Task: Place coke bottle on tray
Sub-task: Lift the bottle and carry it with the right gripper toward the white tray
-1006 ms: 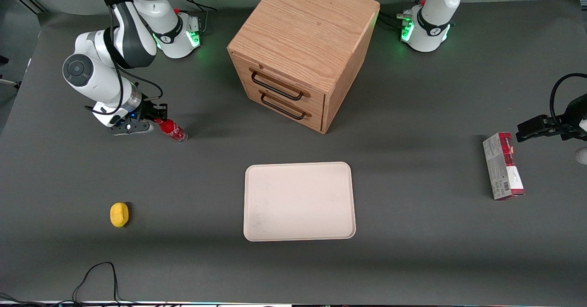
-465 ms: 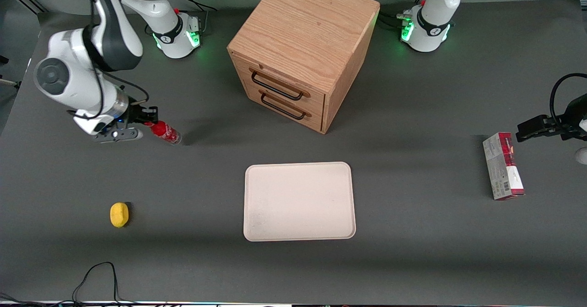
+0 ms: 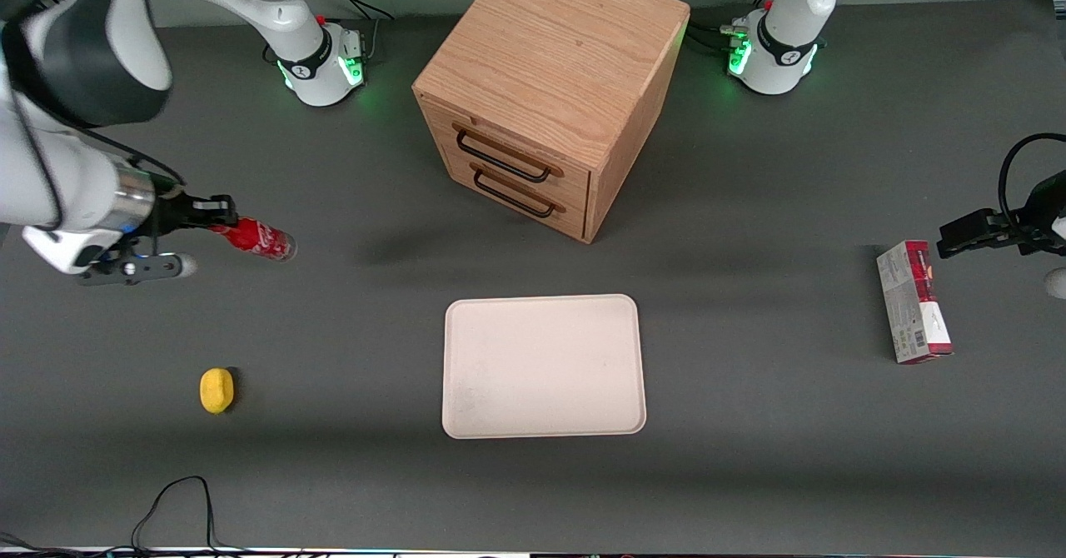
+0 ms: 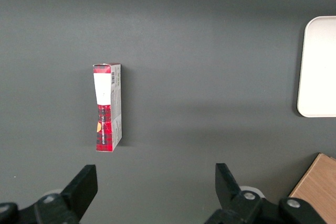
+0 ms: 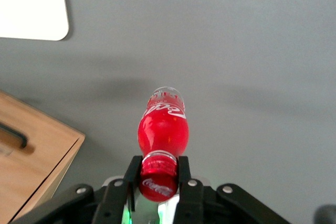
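Claw [image 5: 159,174] is gripping the bottle [image 5: 162,127] by its cap, fingers [image 5: 184,170] closing tight on both sides. Bottle is hanging, apparently off the counter [image 3: 350,475], toward the working arm's end, well apart from the tray [image 3: 544,366].

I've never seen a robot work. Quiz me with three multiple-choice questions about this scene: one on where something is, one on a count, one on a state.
1. Where is the coke bottle?
A. on the tray
B. held in the air
C. in a drawer

2. How many drawer handles show on the cabinet?
A. one
B. two
C. four

3. What state is the tray in?
A. bare
B. holding a lemon
C. holding a carton

Answers:
1 B: the pincer grips the coke bottle by its cap, clear of the table.
2 B: two black handles on the cabinet.
3 A: nothing lies on the tray.
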